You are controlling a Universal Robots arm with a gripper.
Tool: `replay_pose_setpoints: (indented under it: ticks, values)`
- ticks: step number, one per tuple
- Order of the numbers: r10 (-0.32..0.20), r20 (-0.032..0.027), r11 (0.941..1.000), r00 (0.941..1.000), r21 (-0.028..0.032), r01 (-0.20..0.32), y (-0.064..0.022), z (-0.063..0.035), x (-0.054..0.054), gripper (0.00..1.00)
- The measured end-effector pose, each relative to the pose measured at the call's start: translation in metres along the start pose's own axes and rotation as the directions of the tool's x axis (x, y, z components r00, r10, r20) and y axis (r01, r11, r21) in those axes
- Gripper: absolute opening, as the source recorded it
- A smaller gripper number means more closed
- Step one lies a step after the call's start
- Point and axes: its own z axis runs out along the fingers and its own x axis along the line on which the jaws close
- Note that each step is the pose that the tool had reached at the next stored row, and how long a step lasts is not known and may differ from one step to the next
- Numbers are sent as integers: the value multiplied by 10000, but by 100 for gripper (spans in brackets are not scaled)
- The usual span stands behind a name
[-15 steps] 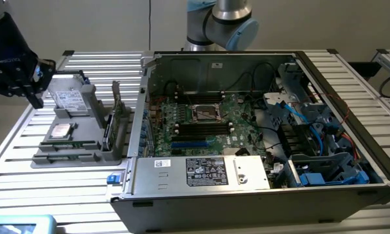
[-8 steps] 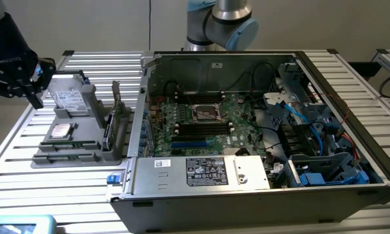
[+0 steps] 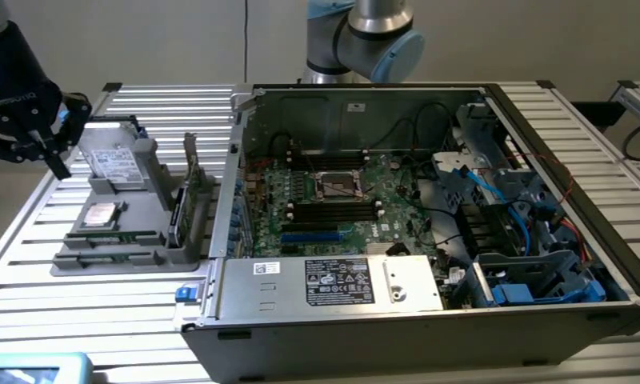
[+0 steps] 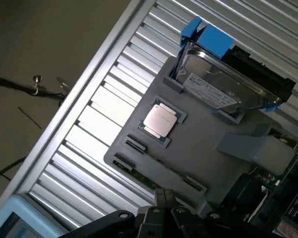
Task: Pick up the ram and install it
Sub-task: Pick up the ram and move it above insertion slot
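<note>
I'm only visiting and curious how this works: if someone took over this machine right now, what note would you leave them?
Gripper: shut, holding nothing, poised near the gray holder, which sits beside the open computer case.
Ram: lying in a slot of the holder, near the processor chip and the hard drive; the gripper is not touching it.
Done: nothing visible so far.
Left: the whole job, picking the ram up and installing it on the motherboard.
</note>
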Motion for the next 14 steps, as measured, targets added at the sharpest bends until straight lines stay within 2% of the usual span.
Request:
replay_pose_setpoints:
  ticks: [3, 6, 10, 14]
  values:
    - [-543, -17, 9985, 9985, 10, 543, 0, 1, 0, 11]
    - [-1081, -34, 9941, 9941, 19, 1081, 0, 1, 0, 11]
    - [-1813, -58, 9834, 9834, 31, 1813, 0, 2, 0, 11]
    - [-2516, -83, 9678, 9678, 40, 2516, 0, 3, 0, 11]
